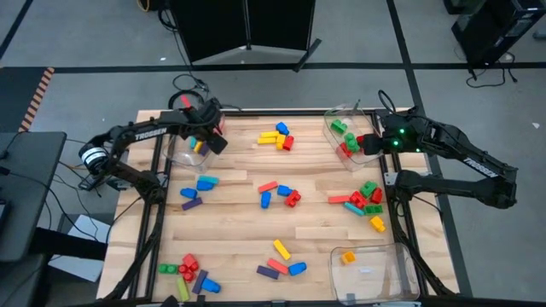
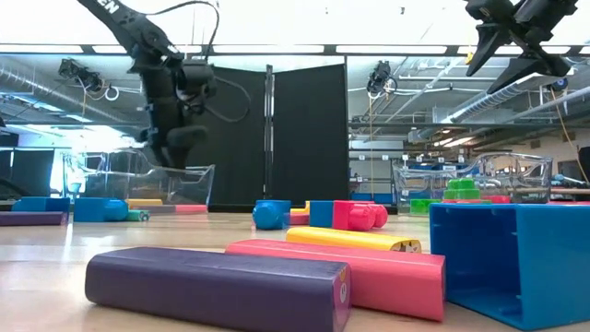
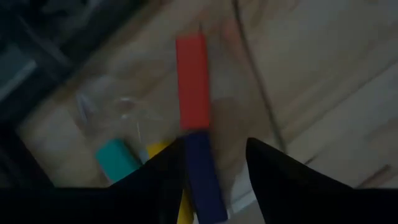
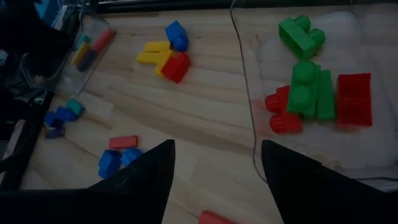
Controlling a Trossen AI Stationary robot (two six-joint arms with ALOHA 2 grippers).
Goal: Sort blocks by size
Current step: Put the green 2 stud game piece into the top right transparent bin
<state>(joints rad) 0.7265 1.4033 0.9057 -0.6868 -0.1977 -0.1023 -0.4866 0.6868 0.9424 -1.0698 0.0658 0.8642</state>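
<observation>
The left gripper (image 1: 207, 128) hangs over the clear plastic bin (image 1: 183, 154) at the far left corner of the pale wooden table (image 1: 239, 239). Its jaws stand slightly spread and empty, with a dark blue plastic bar (image 3: 202, 180) below them in the bin. Beyond it in that bin lie a red plastic bar (image 3: 192, 81), a teal stub (image 3: 117, 157) and a yellow piece (image 3: 158, 149).

The right gripper (image 1: 373, 141) hovers over the second clear bin (image 1: 333, 115) at the far right, jaws spread and holding nothing. That bin holds green bricks (image 4: 310, 84) and red bricks (image 4: 353, 98).

Loose blocks lie scattered across the table: a yellow, red and blue cluster (image 1: 278, 137) at the far middle, and a mixed pile (image 1: 189, 275) at the near left. A third clear bin (image 1: 373, 271) at the near right holds one orange brick (image 1: 348, 257).
</observation>
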